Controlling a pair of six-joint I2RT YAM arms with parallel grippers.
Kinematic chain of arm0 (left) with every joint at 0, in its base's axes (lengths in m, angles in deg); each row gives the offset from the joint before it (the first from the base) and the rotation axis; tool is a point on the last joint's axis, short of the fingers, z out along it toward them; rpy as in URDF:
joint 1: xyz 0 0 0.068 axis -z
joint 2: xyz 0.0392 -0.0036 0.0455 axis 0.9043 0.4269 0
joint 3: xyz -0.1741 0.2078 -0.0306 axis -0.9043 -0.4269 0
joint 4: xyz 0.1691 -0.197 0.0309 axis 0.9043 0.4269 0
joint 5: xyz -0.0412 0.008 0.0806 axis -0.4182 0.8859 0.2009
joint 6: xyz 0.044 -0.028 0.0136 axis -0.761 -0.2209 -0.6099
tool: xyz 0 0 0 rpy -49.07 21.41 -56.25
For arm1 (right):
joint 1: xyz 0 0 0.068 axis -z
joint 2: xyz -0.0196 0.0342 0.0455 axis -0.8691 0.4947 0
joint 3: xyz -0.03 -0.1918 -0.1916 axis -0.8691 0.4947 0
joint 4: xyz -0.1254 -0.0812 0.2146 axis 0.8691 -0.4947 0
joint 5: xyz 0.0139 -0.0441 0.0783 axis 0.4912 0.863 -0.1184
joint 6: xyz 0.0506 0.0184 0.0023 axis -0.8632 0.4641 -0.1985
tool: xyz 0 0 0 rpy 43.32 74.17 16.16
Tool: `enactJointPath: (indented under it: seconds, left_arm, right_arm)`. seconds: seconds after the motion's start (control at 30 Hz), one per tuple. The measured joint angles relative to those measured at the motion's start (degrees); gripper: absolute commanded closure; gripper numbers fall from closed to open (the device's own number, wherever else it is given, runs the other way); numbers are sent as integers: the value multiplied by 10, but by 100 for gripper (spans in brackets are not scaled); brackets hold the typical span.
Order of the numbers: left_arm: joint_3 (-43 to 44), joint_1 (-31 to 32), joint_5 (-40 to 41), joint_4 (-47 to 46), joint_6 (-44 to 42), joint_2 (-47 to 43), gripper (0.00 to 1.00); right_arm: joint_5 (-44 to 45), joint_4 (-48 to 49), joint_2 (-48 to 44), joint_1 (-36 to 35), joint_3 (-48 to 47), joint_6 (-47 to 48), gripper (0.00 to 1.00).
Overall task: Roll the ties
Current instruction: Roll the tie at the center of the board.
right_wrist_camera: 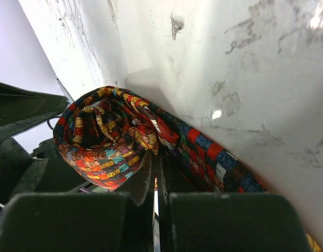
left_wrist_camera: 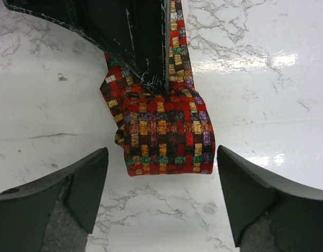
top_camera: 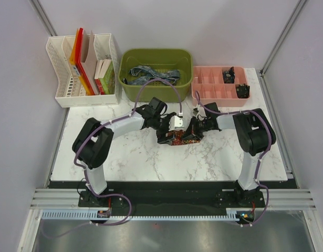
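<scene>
Elbows out, wrists inward; left gripper (left_wrist_camera: pixel 161 159) wide, right gripper (right_wrist_camera: pixel 155 169) (tight) on red tie (left_wrist_camera: pixel 166 137).

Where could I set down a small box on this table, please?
Bare marble table runs along the front, between the two arms, and before the file organizer. Crowded centre: left gripper and right gripper meet at the red patterned tie.

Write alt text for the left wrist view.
A partly rolled red patterned tie lies on the marble table, gripped at its far side by the shut right gripper. The left gripper is open, fingers either side without touching it.
</scene>
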Motion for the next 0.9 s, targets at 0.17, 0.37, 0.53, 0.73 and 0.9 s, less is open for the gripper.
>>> enactJointPath:
  seconds: [0.17,0.37,0.53,0.73,0.9]
  left_arm:
    - [0,5,0,-4,3,13,29]
    - [19,12,0,-3,7,20,32]
    - [60,27,0,-1,23,45,34]
    - [113,45,2,32,38,100,42]
    - [132,49,13,62,39,120,49]
  right_arm:
    - [-8,8,5,0,0,-5,100]
    - [-9,11,6,-1,0,-10,100]
    - [-6,17,6,-7,0,-14,100]
    - [-7,20,6,-8,0,-17,100]
    - [-8,20,6,-8,0,-17,93]
